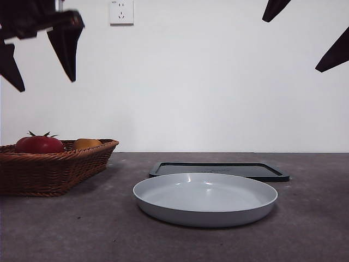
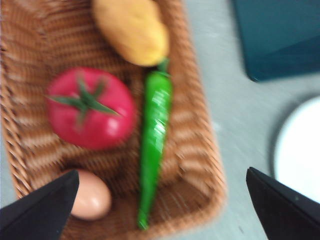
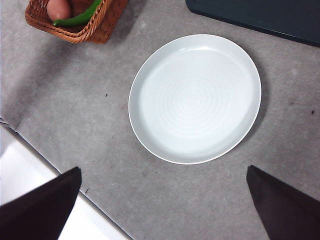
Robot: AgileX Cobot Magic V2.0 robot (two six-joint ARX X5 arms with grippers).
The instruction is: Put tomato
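Four items lie in one wicker basket (image 1: 52, 169) at the surface's (image 1: 65, 229) 9 o'clock side in the front view: one tomato (image 2: 91, 108), one orange-yellow fruit (image 2: 132, 30), one long green pepper (image 2: 154, 135), one egg (image 2: 91, 199). Tomato red, glossy, green stem up, resting near the basket's middle; pepper just beside it, egg near one end wall, yellow fruit toward the other end. From the front only the tomato's top and the fruit's top clear the woven rim.

Left hand (image 2: 160, 200) hangs above the basket, fingers spread wide, nothing between them; tomato and pepper lie in the gap as seen from the left wrist. Front view shows it as dark tips (image 1: 41, 46) at 10 to 11 o'clock, well above the basket rim. Clear air between.

One grey-white plate (image 1: 205, 217) sits at centre, low rim all round, empty bowl. Bare surface separates it from the basket's near corner. One dark flat tray (image 1: 218, 170) lies directly behind the plate, at 12 o'clock from it; whether the edges touch, cannot tell.

Right hand (image 3: 160, 200) hovers high over the plate's near side, fingers wide apart, holding nothing. Front view: black tips (image 1: 332, 41) at 1 to 2 o'clock. Surface edge and a white ledge (image 3: 30, 185) show at 8 o'clock in the right wrist view.
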